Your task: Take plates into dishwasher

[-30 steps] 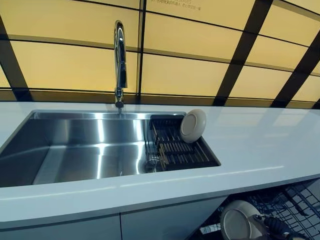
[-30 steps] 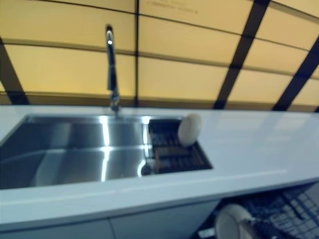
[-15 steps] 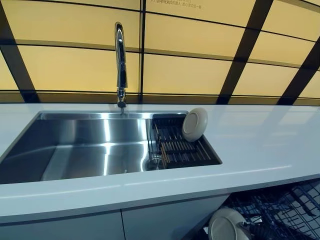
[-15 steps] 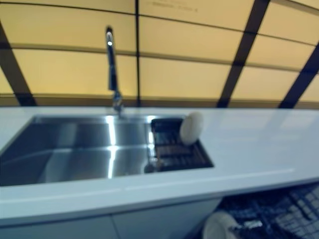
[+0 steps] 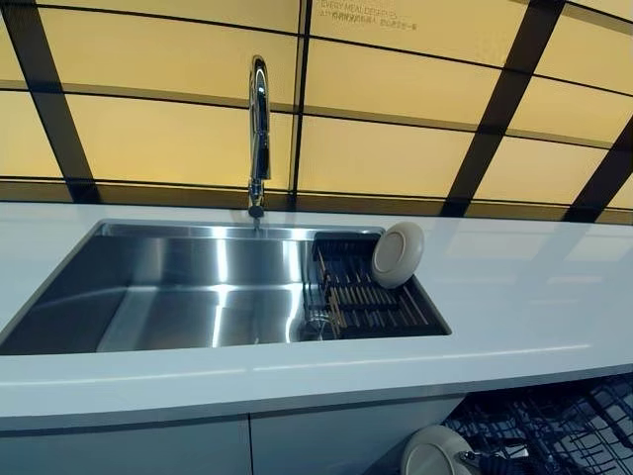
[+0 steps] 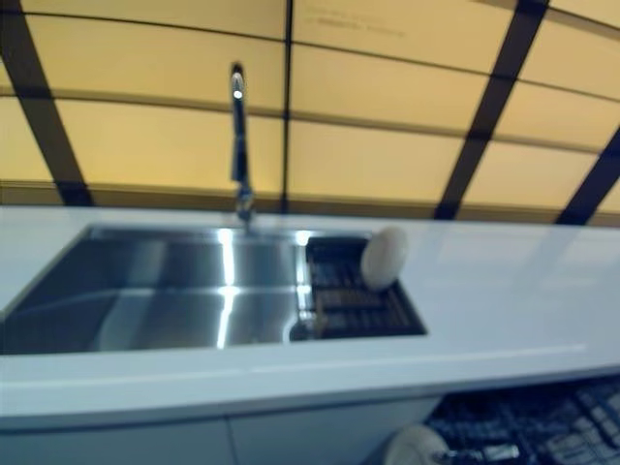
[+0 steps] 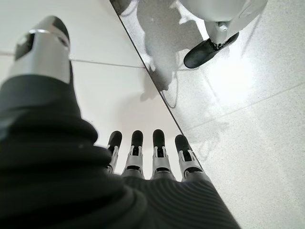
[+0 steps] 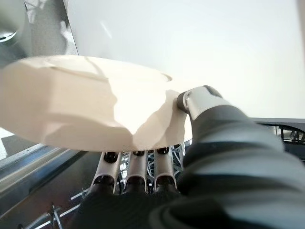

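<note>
In the right wrist view the right hand is seen pinching a cream plate, thumb on its rim and fingers beneath, above the dark dishwasher rack. In the left wrist view the left hand is held with straight fingers over a pale tiled floor, nothing in it. In the left eye view a white counter, a steel sink, a tap and amber wall panels are shown, with a second plate propped in the sink's drying rack and the held plate low beside the dishwasher rack.

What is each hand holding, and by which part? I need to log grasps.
The right hand pinches a plate at its rim, thumb on one face, fingers on the other. The left hand holds nothing.
</note>
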